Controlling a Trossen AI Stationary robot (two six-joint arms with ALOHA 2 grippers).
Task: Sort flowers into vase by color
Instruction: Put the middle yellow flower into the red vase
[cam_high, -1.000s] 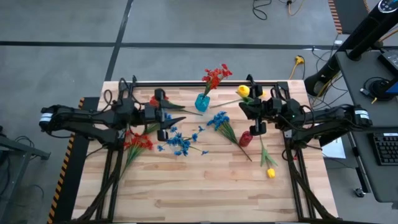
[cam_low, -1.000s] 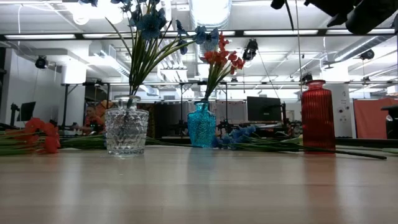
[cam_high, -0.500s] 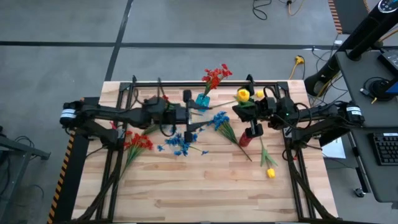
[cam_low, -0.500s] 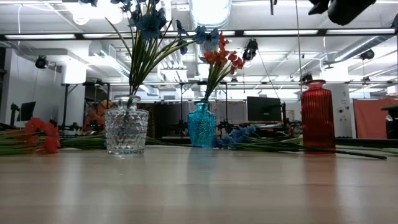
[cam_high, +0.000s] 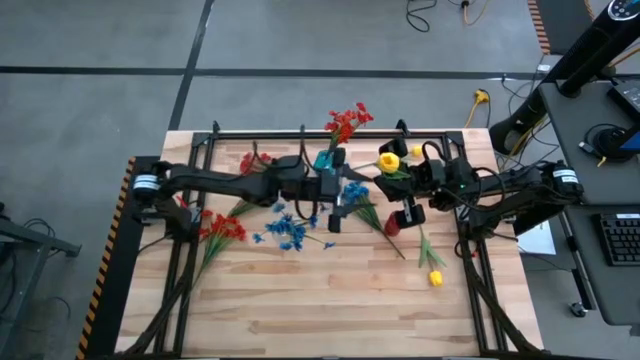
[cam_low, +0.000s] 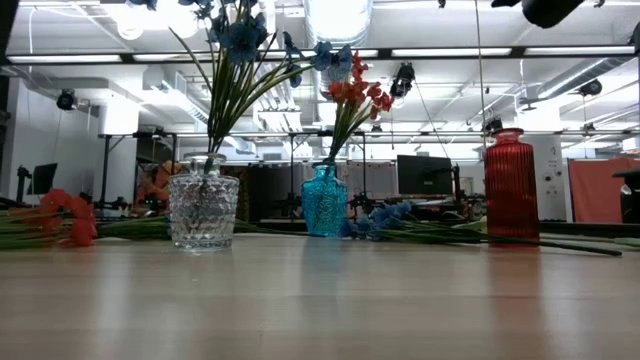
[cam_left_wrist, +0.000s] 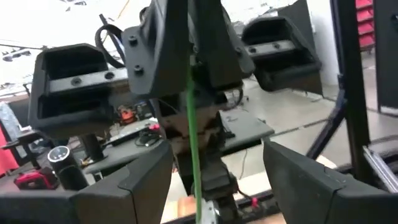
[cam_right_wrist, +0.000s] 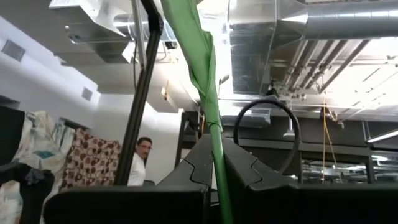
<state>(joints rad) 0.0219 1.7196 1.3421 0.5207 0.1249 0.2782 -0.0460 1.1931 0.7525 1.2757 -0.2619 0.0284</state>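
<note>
Right hand (cam_high: 399, 172) hangs just right of the middle of the surface (cam_high: 330, 300), clamped shut on a yellow flower (cam_high: 388, 160); from its own wrist view the green stalk (cam_right_wrist: 211, 118) rises straight up between the fingers, so the long axis stands near upright, head on top. Left hand (cam_high: 338, 188) has reached across to the middle, beside the blue vase (cam_high: 324, 163), fingers (cam_left_wrist: 137, 180) spread wide, with that stalk showing between them. Such a stem looks light, thin and bendy, probably slippery plastic; low on the stalk seems the safest place to hold.
</note>
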